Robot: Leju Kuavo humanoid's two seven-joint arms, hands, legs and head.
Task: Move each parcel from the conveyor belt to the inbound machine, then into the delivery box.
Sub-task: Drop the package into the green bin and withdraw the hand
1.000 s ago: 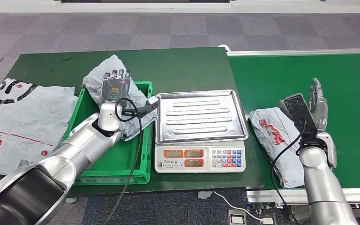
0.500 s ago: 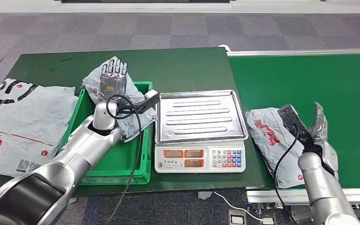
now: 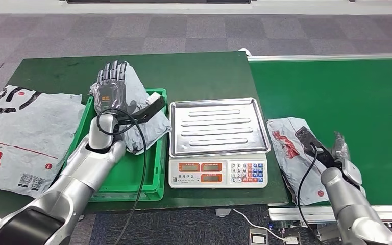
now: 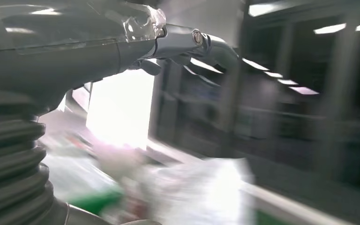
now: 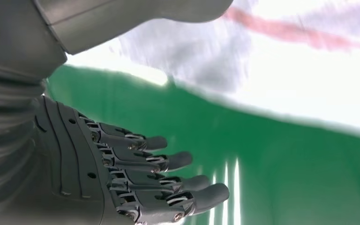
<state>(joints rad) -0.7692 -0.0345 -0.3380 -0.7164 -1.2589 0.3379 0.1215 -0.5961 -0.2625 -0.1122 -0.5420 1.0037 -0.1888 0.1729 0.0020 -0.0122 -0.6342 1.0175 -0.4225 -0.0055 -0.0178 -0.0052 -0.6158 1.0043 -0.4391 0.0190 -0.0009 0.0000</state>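
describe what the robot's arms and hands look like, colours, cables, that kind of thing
Both arms are smooth silver tubes with rounded joints. The left hand has a dark grey back and dark segmented fingers; a black cable loops from its wrist. The right hand is grey with a ribbed cover behind it, metal-jointed fingers and a thick pale thumb; a black cable runs along its forearm.

A crumpled grey plastic parcel point(image 3: 142, 115) lies in a green plastic crate point(image 3: 153, 171); a grey red-lettered parcel point(image 3: 296, 153) on green belt point(image 3: 372, 102).
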